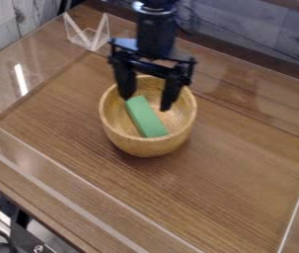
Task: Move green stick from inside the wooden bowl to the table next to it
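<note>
A bright green stick lies flat inside the light tan wooden bowl, which sits in the middle of the brown wood-grain table. My black gripper hangs just over the bowl's far rim, pointing down. It is open, with one finger on the left and the other on the right, straddling the stick's far end. Nothing is held between them.
Low clear acrylic walls border the tabletop on all sides. A clear folded stand sits at the back left corner. Bare wood lies around the bowl on the left, right and front.
</note>
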